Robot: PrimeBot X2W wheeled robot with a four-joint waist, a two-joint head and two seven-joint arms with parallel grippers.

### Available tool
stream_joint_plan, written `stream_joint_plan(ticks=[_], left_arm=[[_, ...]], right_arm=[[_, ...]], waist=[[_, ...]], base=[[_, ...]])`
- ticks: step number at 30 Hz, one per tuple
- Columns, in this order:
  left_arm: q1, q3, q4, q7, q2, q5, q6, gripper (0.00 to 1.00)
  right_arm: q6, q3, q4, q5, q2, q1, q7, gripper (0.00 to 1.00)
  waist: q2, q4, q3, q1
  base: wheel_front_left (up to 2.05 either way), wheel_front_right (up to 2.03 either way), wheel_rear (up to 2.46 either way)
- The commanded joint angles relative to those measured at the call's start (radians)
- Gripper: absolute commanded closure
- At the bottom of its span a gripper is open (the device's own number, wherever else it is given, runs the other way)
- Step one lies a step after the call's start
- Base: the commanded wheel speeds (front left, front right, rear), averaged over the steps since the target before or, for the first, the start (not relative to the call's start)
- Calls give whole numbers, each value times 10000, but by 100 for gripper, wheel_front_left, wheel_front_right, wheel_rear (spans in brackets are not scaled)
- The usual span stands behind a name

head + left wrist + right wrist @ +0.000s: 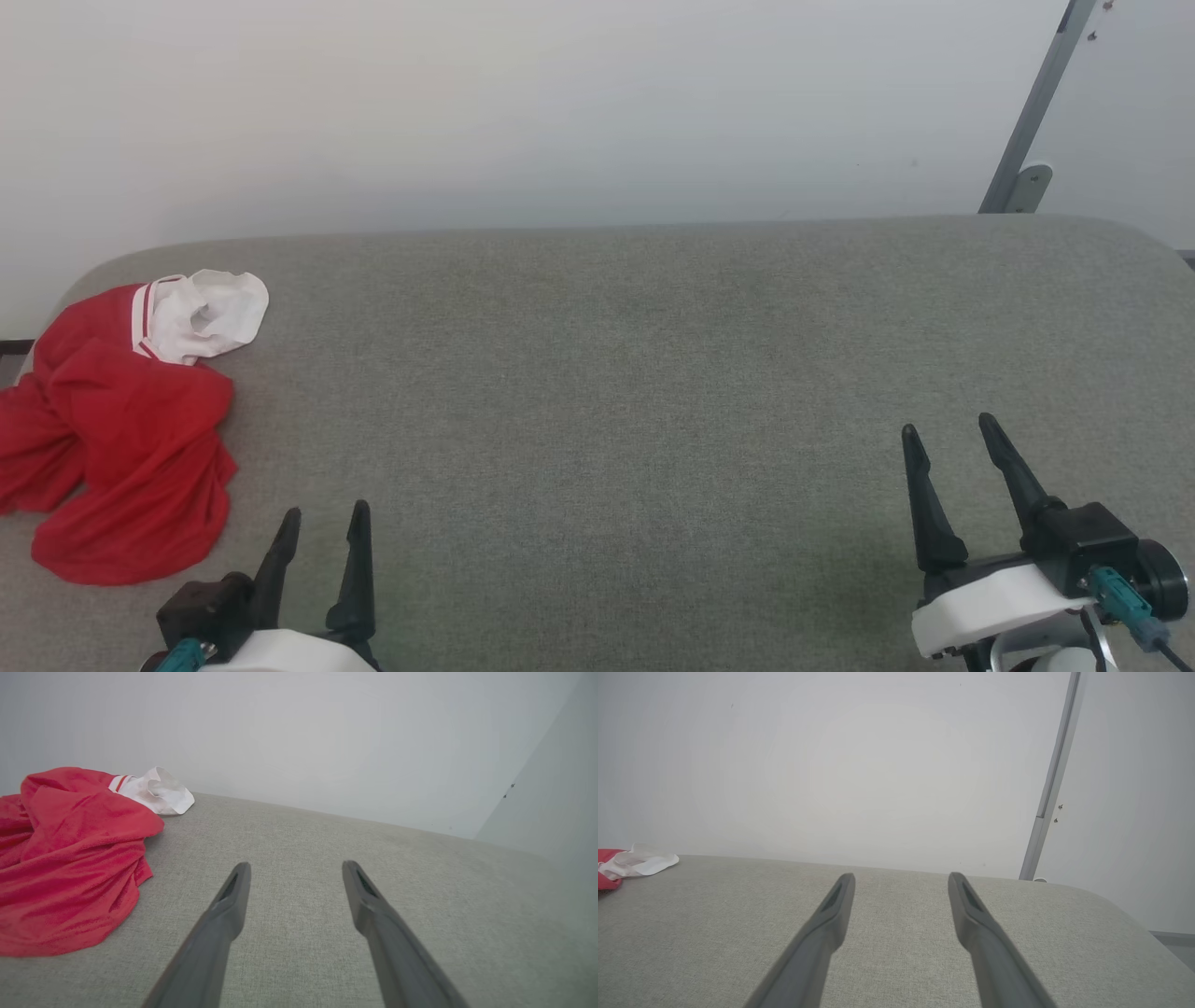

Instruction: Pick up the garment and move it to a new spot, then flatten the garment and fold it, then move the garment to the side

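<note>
The garment (121, 439) lies crumpled at the surface's (607, 373) left edge. My left claw (327, 509) and right claw (948, 424) gape wide, holding nothing. Pick-up seems not yet begun; next, I reach left and pinch cloth.

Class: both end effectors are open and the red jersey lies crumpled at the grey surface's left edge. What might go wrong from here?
1. The jersey sits bunched at the grey padded surface's left edge; a shallow pinch by the left end effector might push it off.
2. Its layers overlap, so a grasp may catch several folds, or just the white sleeve, hampering flattening.
3. The right end effector is far across and may struggle to help.
</note>
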Motion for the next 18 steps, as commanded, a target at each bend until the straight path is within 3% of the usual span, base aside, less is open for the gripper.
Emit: stream_joint_plan(ticks=[1,18], left_arm=[[-108,-6,9,-68,-4,-42,8,0],[-176,-264,71,-68,-59,-224,8,0]], right_arm=[[-3,23,4,-19,35,0,-51,0],[-3,56,-38,-28,48,49,-51,0]], waist=[[0,-1,-3,0],[0,-32,-17,0]], base=[[0,0,0],[0,0,0]])
